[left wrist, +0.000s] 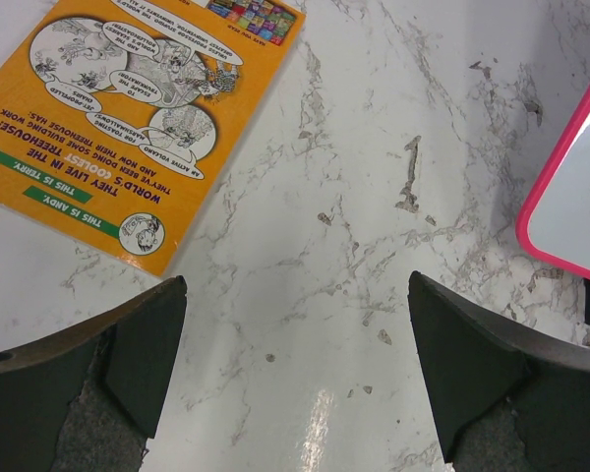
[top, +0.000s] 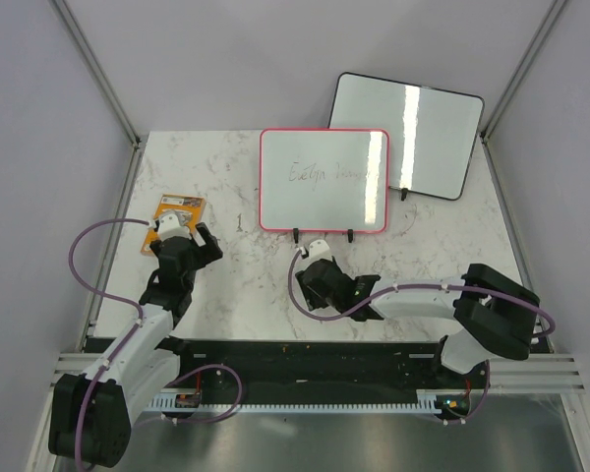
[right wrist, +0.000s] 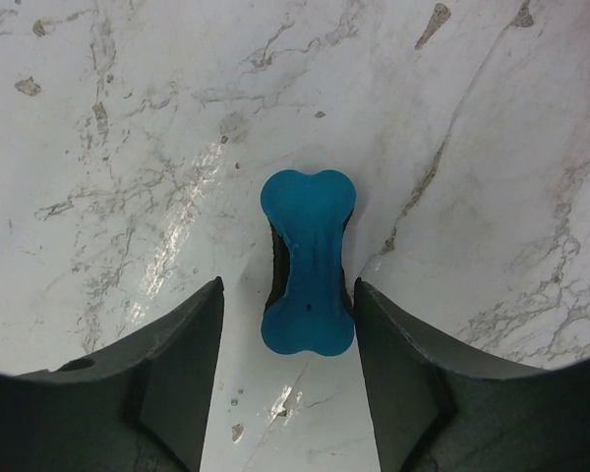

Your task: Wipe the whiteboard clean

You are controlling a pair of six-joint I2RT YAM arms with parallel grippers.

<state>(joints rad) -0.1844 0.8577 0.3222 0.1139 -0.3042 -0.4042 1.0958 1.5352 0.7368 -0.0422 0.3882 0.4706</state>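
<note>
White marble-patterned table point(top: 226, 295), pale grey walls point(top: 275, 59) behind and beside, metal corner posts point(top: 94, 69), light glinting off the tabletop.

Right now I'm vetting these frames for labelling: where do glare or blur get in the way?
Top external: a bright vertical glare stripe crosses the black-framed whiteboard; the pink-framed whiteboard shows one too, its handwriting faint. Left wrist: a sheen on the table, the book print sharp. Right wrist: the blue eraser sharp, a sheen on the table left of it.

Top cam overhead; wrist cams close, facing table point(top: 238, 287).
</note>
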